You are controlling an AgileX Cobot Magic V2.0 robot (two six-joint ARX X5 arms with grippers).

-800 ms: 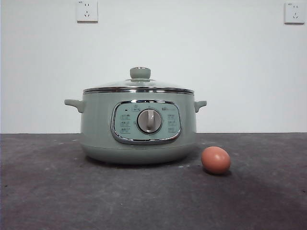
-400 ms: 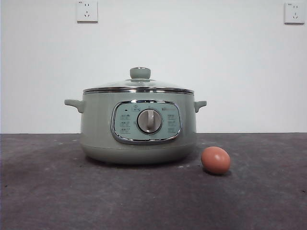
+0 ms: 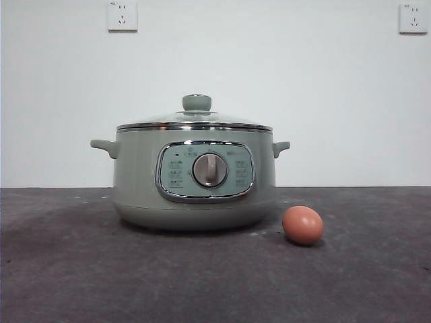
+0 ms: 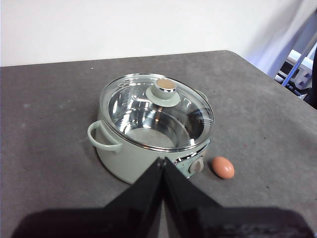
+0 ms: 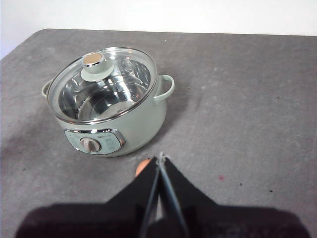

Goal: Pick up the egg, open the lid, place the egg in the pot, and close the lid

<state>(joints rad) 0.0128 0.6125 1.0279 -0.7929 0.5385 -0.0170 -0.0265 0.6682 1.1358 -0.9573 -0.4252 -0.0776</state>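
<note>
The sage-green pot (image 3: 195, 182) stands on the dark table with its glass lid (image 3: 195, 121) closed on it, green knob on top. The brown-orange egg (image 3: 303, 225) lies on the table just right of the pot, apart from it. The pot (image 4: 148, 144), lid (image 4: 156, 111) and egg (image 4: 223, 167) also show in the left wrist view. My left gripper (image 4: 162, 161) is shut and empty, high above the table. My right gripper (image 5: 161, 157) is shut and empty, high above the egg (image 5: 141, 167), which its jaws partly hide. The pot (image 5: 111, 119) and lid (image 5: 101, 82) show there too.
The grey table (image 3: 67, 269) runs wide on both sides of the pot. A white wall with two sockets (image 3: 122, 15) stands behind. The table's far corner and some equipment (image 4: 297, 69) show in the left wrist view.
</note>
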